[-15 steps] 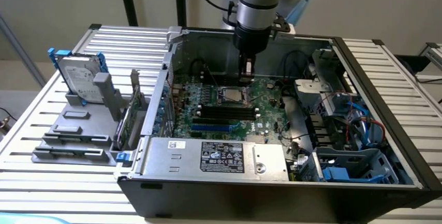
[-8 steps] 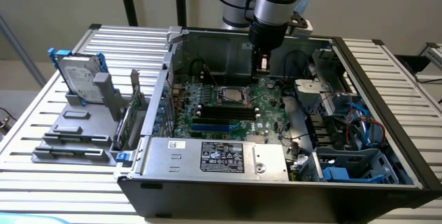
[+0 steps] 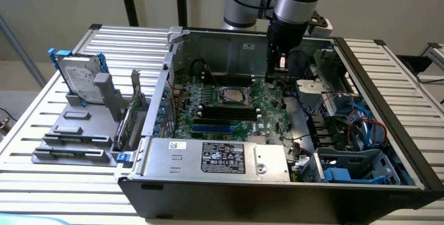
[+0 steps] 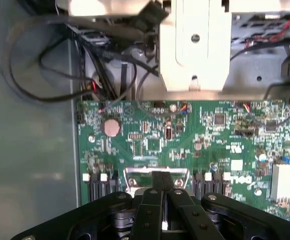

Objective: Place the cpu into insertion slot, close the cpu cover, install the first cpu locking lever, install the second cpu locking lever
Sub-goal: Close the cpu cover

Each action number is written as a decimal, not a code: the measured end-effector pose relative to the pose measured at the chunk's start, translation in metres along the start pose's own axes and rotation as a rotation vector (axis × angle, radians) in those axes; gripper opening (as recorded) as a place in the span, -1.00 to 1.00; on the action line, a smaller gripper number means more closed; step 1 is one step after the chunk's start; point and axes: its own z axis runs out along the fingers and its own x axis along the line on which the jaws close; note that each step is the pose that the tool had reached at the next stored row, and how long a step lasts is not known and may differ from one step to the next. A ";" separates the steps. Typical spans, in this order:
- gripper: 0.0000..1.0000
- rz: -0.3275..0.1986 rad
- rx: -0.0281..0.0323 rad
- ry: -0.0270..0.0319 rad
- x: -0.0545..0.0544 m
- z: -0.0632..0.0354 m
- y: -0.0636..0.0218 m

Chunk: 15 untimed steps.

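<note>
The black two-fingered gripper [image 3: 269, 81] [image 4: 161, 184] is closed, its fingertips pressed together with nothing visible between them. It hangs upright over the board beside the insertion slot [image 3: 223, 98] [image 4: 134, 178], a small square socket with a silvery metal rim, off the slot's far corner toward the exterior view's right. In the wrist view the tips overlap that rim's edge, though they are above the board beside it. Inside the insertion slot a flat silver-grey square shows, apparently the cpu [image 3: 236, 96]. Around the insertion slot spreads the green printed motherboard [image 3: 267, 118] [image 4: 210, 135]. Just beside the insertion slot, on its near side in the exterior view, lie the long black memory slots [image 3: 225, 112], and past them a long blue card slot [image 3: 211, 128]. All of this sits within the open dark metal computer case [image 3: 277, 199].
</note>
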 end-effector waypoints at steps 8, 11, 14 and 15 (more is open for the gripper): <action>-0.79 -0.003 0.0006 0.0058 0.000 0.0102 0.0089; -0.79 -0.004 0.0007 0.0060 0.002 0.0104 0.0173; -0.79 -0.005 0.0005 0.0060 0.002 0.0147 0.0185; -0.79 -0.005 0.0005 0.0061 0.002 0.0165 0.0185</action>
